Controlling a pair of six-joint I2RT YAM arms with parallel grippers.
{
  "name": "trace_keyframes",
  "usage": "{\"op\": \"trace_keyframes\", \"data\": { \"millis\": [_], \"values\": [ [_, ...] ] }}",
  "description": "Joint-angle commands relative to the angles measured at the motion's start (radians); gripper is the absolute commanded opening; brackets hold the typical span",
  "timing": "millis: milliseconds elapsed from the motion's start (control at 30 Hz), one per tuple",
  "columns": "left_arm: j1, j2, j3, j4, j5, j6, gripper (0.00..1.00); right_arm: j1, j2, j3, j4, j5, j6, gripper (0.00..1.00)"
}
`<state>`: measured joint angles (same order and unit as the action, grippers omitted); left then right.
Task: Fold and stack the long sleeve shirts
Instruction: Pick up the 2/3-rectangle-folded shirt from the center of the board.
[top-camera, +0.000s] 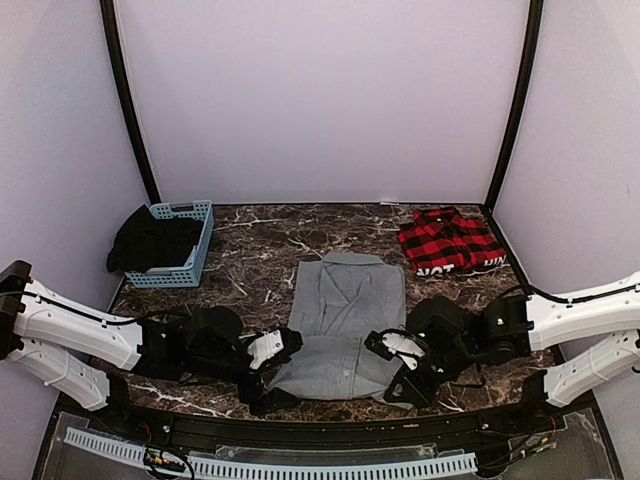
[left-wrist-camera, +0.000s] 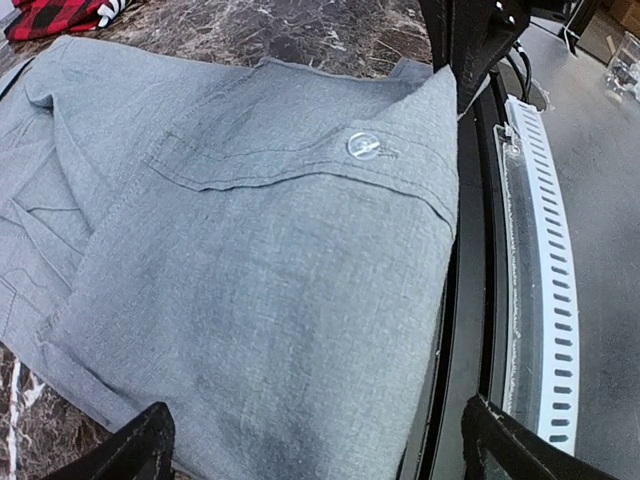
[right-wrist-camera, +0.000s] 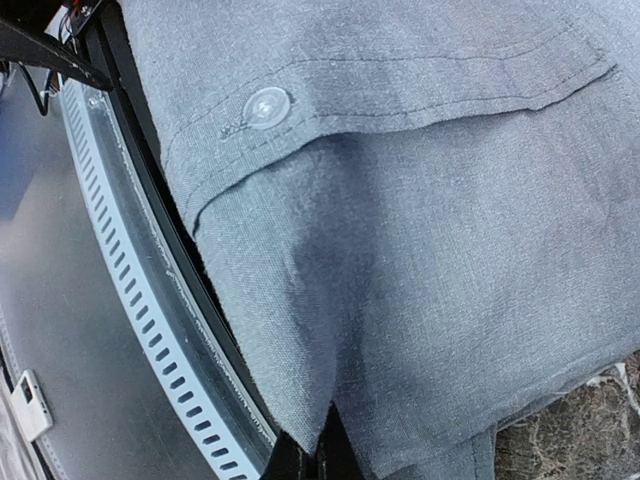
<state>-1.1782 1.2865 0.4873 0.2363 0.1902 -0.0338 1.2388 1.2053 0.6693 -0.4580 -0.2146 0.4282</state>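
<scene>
The grey shirt (top-camera: 345, 320) lies on the marble table, collar to the back, its lower part folded so that the buttoned front placket lies on top. My left gripper (top-camera: 262, 388) is at its near left corner; in the left wrist view it (left-wrist-camera: 320, 452) is open, its fingers (left-wrist-camera: 130, 450) wide apart with the grey cloth (left-wrist-camera: 250, 300) between them. My right gripper (top-camera: 400, 385) is at the near right corner, shut on the shirt's edge (right-wrist-camera: 320, 462), and the cloth (right-wrist-camera: 420, 250) puckers toward it. The red-and-black plaid shirt (top-camera: 450, 240) lies folded at the back right, its white lettering facing the front.
A blue basket (top-camera: 195, 262) holding black cloth (top-camera: 150, 240) stands at the back left. A white slotted rail (top-camera: 280, 465) runs along the table's near edge, close under both grippers (left-wrist-camera: 530, 280). The right gripper's dark body (left-wrist-camera: 465, 40) shows in the left wrist view.
</scene>
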Motion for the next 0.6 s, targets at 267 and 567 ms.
{"op": "trace_keyframes", "data": {
  "millis": [267, 567],
  "values": [
    [-0.033, 0.027, -0.032, 0.071, -0.148, 0.216, 0.99, -0.083, -0.071, -0.031, 0.031, -0.172, 0.010, 0.00],
    [-0.040, 0.103, 0.023, 0.055, -0.158, 0.290, 0.86, -0.135, -0.069, -0.027, 0.034, -0.221, 0.002, 0.00]
  ]
}}
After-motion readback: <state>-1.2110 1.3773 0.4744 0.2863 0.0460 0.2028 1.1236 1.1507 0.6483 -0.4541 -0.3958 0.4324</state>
